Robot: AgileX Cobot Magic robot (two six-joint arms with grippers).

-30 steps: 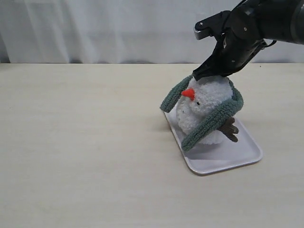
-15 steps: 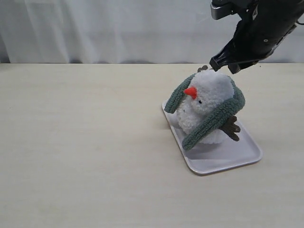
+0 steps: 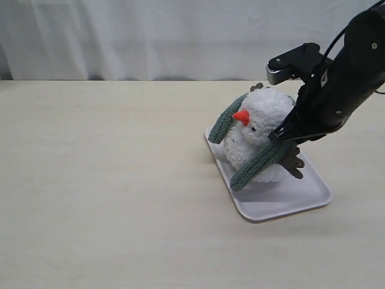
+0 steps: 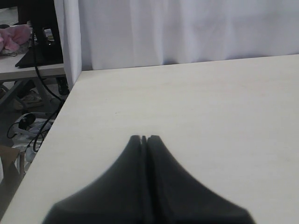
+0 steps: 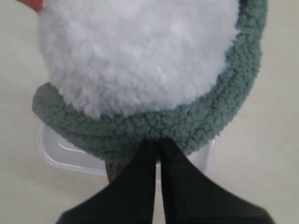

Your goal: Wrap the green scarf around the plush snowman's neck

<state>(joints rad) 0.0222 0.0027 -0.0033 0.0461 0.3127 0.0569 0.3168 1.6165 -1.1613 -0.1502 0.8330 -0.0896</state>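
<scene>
The plush snowman point(image 3: 267, 117) leans on a white tray point(image 3: 289, 201), its orange nose point(image 3: 241, 117) pointing left. The green scarf point(image 3: 260, 161) loops behind its head, and both ends hang down its front. My right gripper point(image 3: 283, 139) is shut, and its tips press against the scarf on the snowman's right side. In the right wrist view the closed fingertips point(image 5: 158, 142) meet the edge of the scarf point(image 5: 159, 125) under the white fluff of the snowman point(image 5: 140, 51). Far off over bare table, my left gripper point(image 4: 144, 138) is shut and holds nothing.
A brown twig arm point(image 3: 293, 162) sticks out below the scarf, close to my right gripper. The tray's rim point(image 5: 60, 151) shows under the scarf. A white curtain point(image 3: 150, 36) hangs behind the table. In the left wrist view, the table edge point(image 4: 56, 121) drops off beside the gripper.
My right gripper rose off the top of the snowman's head, then came down on its right side onto the scarf. The snowman sits a little more upright.
</scene>
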